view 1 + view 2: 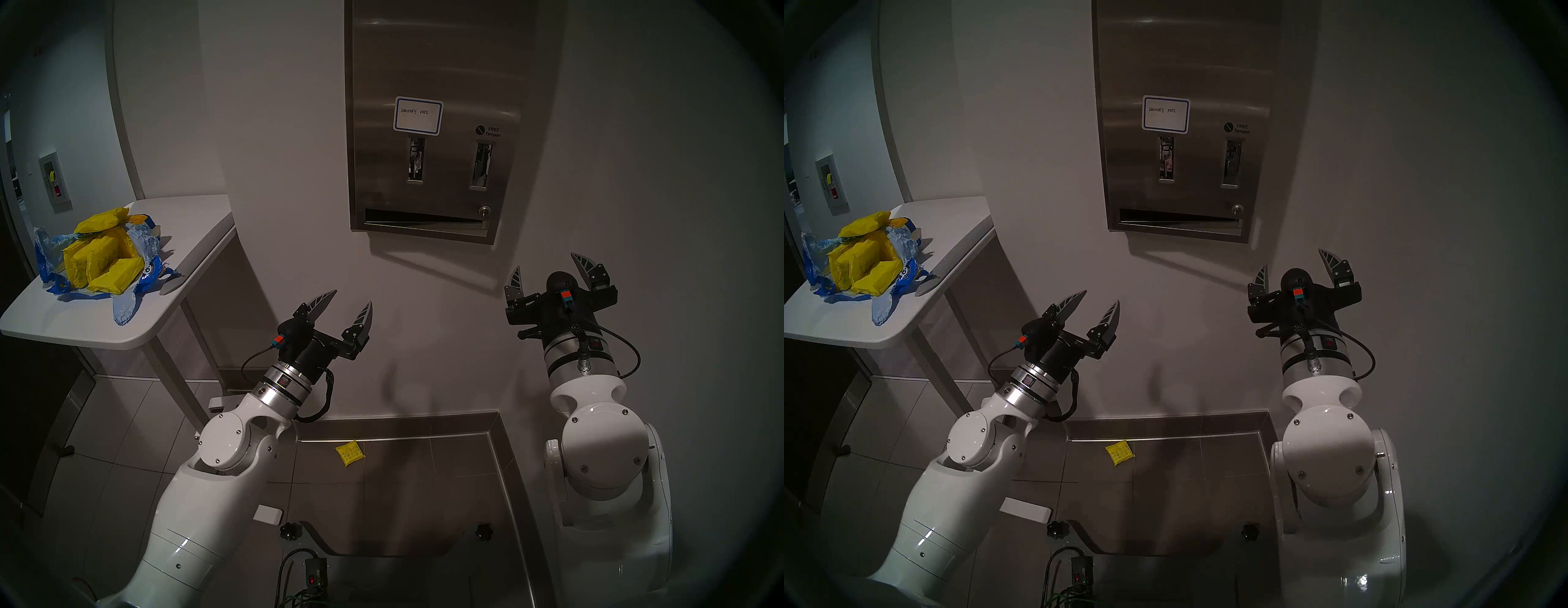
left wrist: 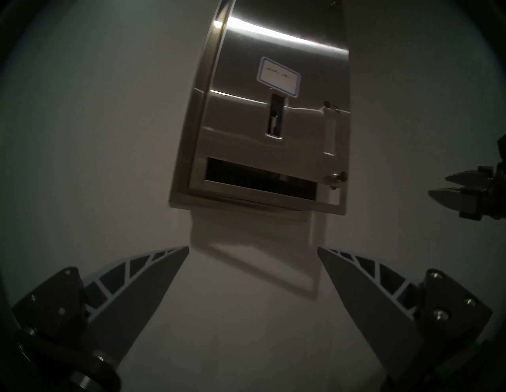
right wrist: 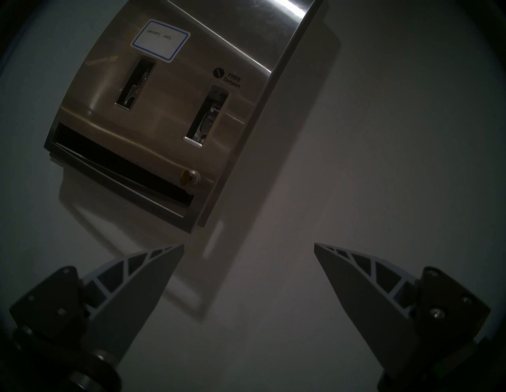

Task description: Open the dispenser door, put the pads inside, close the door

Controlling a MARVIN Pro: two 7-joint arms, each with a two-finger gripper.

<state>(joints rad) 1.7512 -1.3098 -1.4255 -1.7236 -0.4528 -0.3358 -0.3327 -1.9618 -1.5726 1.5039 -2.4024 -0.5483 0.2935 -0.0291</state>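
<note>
Both arms are hanging below the wall unit, and nothing is in hand. The left pincer (image 1: pixel 343 306) is spread wide and empty, aimed up towards the tall brushed-steel dispenser door (image 1: pixel 428 63). The right pincer (image 1: pixel 546 266) is also gaping and holding nothing, poised just under the door's lower right corner, apart from it.

The door is standing upright on the white wall, long axis vertical, face turned out into the room, its blue-bordered white label (image 1: pixel 418 116) above the two lever slots. It looks not quite flush: the right wrist view is showing the bottom edge standing slightly off the frame near the small key lock (image 3: pixel 189 176). So by my reading the opening step is what is in hand, barely begun.

The next move is calling for a fingertip behind that right edge, by the lock, to swing the panel outward.

The bright yellow crinkly-wrapped pads (image 1: pixel 102 261) are waiting in a heap on a torn blue plastic bag (image 1: pixel 127 305) on the white table (image 1: pixel 97 331), well to the left. One stray yellow packet (image 1: pixel 350 454) is lying flat on the grey tiled floor (image 1: pixel 394 501) beneath the dispenser.
</note>
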